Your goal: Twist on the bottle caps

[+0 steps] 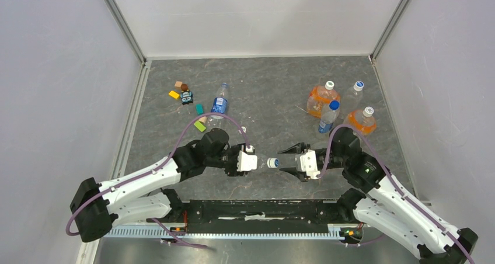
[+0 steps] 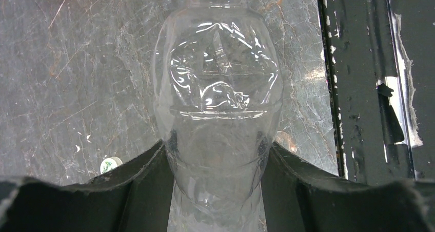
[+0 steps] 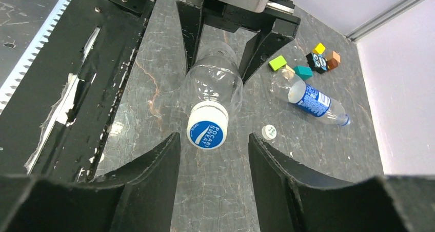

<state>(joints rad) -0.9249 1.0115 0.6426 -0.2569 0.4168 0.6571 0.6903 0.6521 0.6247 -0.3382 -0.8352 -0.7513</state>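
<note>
Left end effector (image 1: 257, 161): grasped slim clear plastic bottle (image 2: 218, 88).
Right end effector (image 1: 282, 161): released, flanking bottle's small round white cap (image 3: 207, 128).
Care: we needed centring before twisting.

Bench (image 1: 268, 89): grey, marbled with pale veins and rust-tinted streaks.
Held bottle (image 3: 213, 80), centre of the right wrist view: clear, unlabelled. Fitted cap (image 3: 208, 131): white rim, blue disc, white lettering.
Loose cap (image 3: 269, 132), right of centre: white with a green mark.
Lying bottle (image 3: 313, 101), upper right: clear, blue label band with white print.
Rounder bottles (image 1: 318, 100), upper right of the top view: orange labels, white caps.
Blocks (image 3: 277, 63): green, teal, yellow, orange.
</note>
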